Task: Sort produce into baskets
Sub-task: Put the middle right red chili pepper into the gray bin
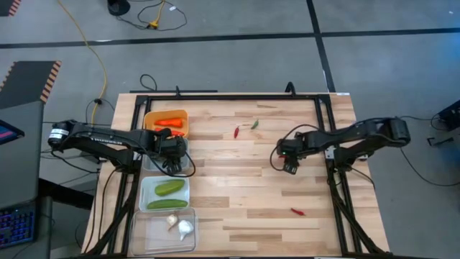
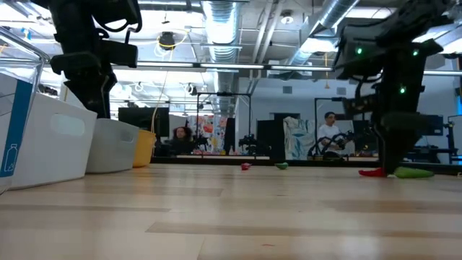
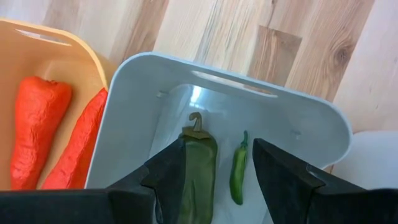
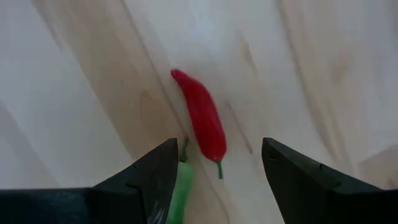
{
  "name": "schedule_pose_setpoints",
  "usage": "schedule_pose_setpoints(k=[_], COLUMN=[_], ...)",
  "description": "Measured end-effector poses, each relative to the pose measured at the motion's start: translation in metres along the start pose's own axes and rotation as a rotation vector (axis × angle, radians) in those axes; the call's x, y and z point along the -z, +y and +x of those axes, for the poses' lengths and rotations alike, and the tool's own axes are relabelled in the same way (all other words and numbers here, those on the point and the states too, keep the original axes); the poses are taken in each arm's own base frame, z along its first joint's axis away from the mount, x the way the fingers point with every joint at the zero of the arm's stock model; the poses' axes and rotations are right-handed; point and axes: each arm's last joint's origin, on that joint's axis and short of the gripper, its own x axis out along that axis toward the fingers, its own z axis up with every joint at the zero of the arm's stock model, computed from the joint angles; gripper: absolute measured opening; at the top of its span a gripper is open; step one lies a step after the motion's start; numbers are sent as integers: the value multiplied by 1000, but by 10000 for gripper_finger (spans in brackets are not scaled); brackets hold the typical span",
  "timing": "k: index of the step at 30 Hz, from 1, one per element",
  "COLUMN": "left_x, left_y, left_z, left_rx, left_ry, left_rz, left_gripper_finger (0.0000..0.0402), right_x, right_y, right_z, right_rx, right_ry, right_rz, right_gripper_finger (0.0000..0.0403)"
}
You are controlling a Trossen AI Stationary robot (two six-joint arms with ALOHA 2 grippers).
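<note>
Two grippers are working at once: the left gripper (image 3: pixel 214 180) is hanging over the grey bin (image 3: pixel 292 121) with its jaws spread and gripping nothing, two green peppers (image 3: pixel 198 165) lying on the bin floor beneath it, while the right gripper (image 4: pixel 214 177) is hovering low over the table (image 1: pixel 244 180) with its jaws wide and empty, straddling a red chili (image 4: pixel 202 118) that is touching a green one (image 4: pixel 180 186) by the stem end. To do this pick well, I judge the right arm should be centring on the red chili alone and closing across its narrow body, so that the green one is not dragged along. Counting from above: four bins are standing in a column at the table's left, the orange bin (image 1: pixel 165 115) holding two carrots (image 1: pixel 170 121), the white bin (image 1: pixel 147 191) two cucumbers (image 1: pixel 169 188), the clear bin (image 1: pixel 162 241) two garlic bulbs (image 1: pixel 185 228). Loose chilies elsewhere number three: a red and green pair (image 1: pixel 245 127) mid-table and one red (image 1: pixel 297 211) nearer the front edge.
</note>
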Motion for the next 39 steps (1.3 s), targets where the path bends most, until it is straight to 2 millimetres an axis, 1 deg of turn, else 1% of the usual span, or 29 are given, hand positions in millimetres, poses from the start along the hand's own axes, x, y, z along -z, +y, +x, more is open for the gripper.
schedule_pose_setpoints(k=[4, 9, 12, 20, 23, 26, 31, 35, 39], left_x=[0, -1, -3, -5, -5, -6, -14, -27, -45], left_y=[0, 0, -1, -1, -2, -2, -4, -8, -11], left_z=[0, 0, 0, 0, 0, 0, -1, -4, -11], left_rx=[1, 4, 10, 15, 16, 20, 43, 76, 112], left_ry=[-2, -13, -30, -48, -51, -64, -142, -282, -471], left_rz=[-1, -3, -8, -13, -13, -16, -8, 18, 32], left_gripper_finger=[174, 174, 174, 174, 174, 174, 174, 174, 174], right_x=[-3, -5, -5, -5, -6, -7, -13, -24, -39], right_y=[3, 5, 5, 4, 4, 4, 7, 12, 16], right_z=[10, 17, 16, 10, 8, 8, 8, 6, 1], right_rx=[9, 10, 4, -25, -25, -29, -66, -155, -218], right_ry=[39, 53, 49, 6, -9, -15, -82, -185, -340], right_rz=[-15, -21, -19, -9, -1, -2, 10, 23, 11], right_gripper_finger=[249, 214, 184, 91, 66, 55, 54, 54, 54])
